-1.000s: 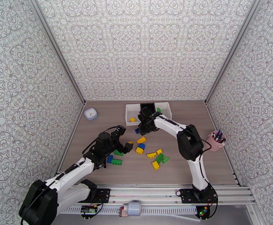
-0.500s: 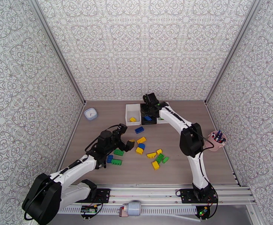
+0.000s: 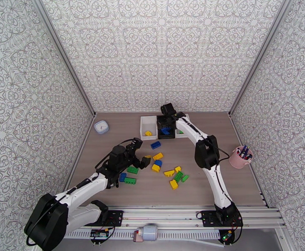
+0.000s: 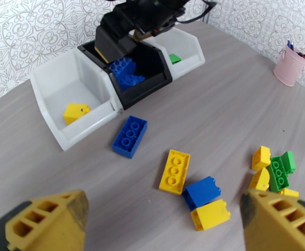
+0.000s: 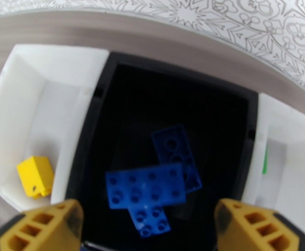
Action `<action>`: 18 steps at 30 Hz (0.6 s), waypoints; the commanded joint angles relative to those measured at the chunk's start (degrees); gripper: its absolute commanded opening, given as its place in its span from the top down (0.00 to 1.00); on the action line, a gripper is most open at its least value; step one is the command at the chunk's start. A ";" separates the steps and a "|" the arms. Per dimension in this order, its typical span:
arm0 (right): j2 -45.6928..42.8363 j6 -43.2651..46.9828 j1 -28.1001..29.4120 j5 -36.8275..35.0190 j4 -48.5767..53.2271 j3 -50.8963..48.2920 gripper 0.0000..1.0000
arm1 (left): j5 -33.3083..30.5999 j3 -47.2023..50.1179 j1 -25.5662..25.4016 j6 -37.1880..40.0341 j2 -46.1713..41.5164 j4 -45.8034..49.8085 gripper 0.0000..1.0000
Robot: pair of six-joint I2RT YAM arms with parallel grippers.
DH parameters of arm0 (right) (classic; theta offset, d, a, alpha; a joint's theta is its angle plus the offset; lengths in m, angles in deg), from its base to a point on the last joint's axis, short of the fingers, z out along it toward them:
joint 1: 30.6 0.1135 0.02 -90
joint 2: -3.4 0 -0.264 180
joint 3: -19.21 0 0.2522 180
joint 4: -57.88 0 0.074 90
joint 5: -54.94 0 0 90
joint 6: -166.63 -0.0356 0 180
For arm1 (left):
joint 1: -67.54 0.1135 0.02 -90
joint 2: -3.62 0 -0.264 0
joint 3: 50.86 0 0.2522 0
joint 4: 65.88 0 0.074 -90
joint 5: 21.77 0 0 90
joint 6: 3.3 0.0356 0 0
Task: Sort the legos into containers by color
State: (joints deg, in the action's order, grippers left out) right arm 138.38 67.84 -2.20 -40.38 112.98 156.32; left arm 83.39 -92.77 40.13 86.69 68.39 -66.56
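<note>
Towards the near edge of the table [image 3: 244, 180] the left gripper [image 3: 141, 153] hangs low, jaws spread wide, nothing between them. Two green legos [image 3: 131, 170] and a small blue lego [image 3: 122, 177] sit tucked against its arm, partly covered. Ahead of it a long yellow brick [image 4: 175, 171] lies flat, studs down, long axis running near to far. The long blue brick [image 4: 129, 136] beyond slants much the same way, its far end aimed at the black bin; the left white bin [image 4: 47, 86] holds one yellow piece [image 4: 75, 112]. At the far edge the right gripper [image 3: 166, 121] hovers over the black bin [image 4: 152, 84], fingers parted and empty. Blue plates [image 5: 146, 187] lie crossed inside, perhaps three, overlapping. The right white bin [image 4: 192, 59] shows a green sliver [image 4: 175, 58], mostly cut off by its wall
</note>
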 commanded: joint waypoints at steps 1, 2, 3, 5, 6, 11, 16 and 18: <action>-8.61 -1.84 1.15 0.24 -1.97 -8.99 0.11 | 0.11 0.10 -0.43 0.27 -1.71 -0.49 0.00; -10.63 -2.46 1.60 0.29 -2.46 -12.00 0.10 | 1.00 0.22 -0.32 0.43 -2.24 0.15 0.00; -12.33 -2.98 2.01 0.26 -2.78 -14.57 0.10 | 1.98 0.11 -0.08 0.54 -2.67 0.95 0.00; -15.86 -3.91 3.08 0.45 -3.28 -20.16 0.09 | 3.77 0.10 0.20 0.67 -4.09 3.01 0.00; -17.20 -4.38 3.58 0.57 -3.37 -22.43 0.08 | 4.06 0.10 0.14 1.07 -4.85 4.07 0.00; -22.21 -5.16 6.91 0.13 -2.82 -30.81 0.07 | 4.84 0.25 0.44 4.59 -9.39 10.79 0.00; -22.79 -4.91 11.20 -0.65 -1.15 -33.69 0.05 | 6.69 -0.24 1.19 7.35 -12.48 16.29 0.00; -21.99 -4.78 12.71 -0.49 -0.54 -33.81 0.05 | 6.77 -0.42 1.29 7.93 -13.37 17.82 0.00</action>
State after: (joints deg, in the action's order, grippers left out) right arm 116.61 63.92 8.95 -40.41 111.19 123.23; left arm 88.31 -92.74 40.93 91.91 56.26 -53.79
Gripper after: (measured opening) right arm 0.951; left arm 0.996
